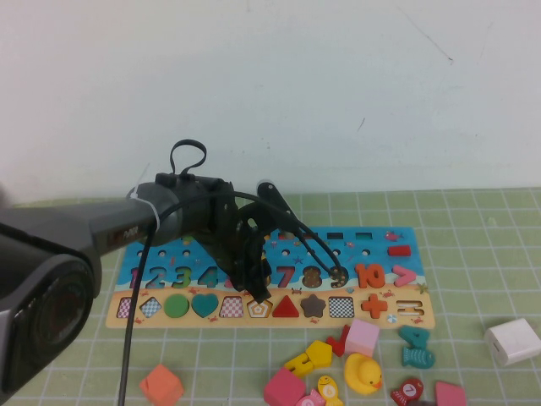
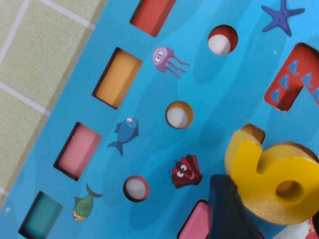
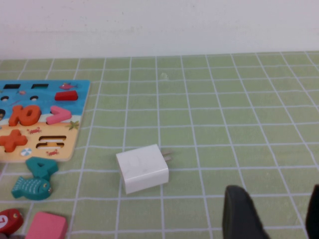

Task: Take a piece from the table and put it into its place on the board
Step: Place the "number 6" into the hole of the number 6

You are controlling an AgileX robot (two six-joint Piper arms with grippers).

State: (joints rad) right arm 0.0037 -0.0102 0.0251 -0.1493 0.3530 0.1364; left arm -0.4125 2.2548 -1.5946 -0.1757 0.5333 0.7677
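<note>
Left gripper (image 1: pixel 254 283) is down over the middle of the board (image 1: pixel 372 237), clamped on the piece (image 2: pixel 271 181), the yellow "6". In the left wrist view one dark finger (image 2: pixel 232 209) overlaps the piece's edge; the other finger is cut off at the frame corner. The piece sits tilted just above the blue surface, partly over a numeral cut-out beside the red 7 (image 2: pixel 294 74); can't tell if it touches the board or is seated. From the high view the gripper and arm body hide the piece and the slots between the 4 and the 7. Loose blocks on the tabletop (image 1: pixel 473 372) lie nearer the robot than the gripper: yellow duck (image 1: pixel 363 372), pink cube (image 1: pixel 362 337), orange block (image 1: pixel 161 385), teal fish (image 1: pixel 417 347), several cut off at the frame edge. Right gripper (image 3: pixel 271 214) isn't visible in the high view; its wrist camera shows only two dark fingertips with a wide gap, nothing between them, above the green grid mat. White charger plug (image 3: pixel 143 168) lies just ahead of that gripper, with the board's end to the left of it.
</note>
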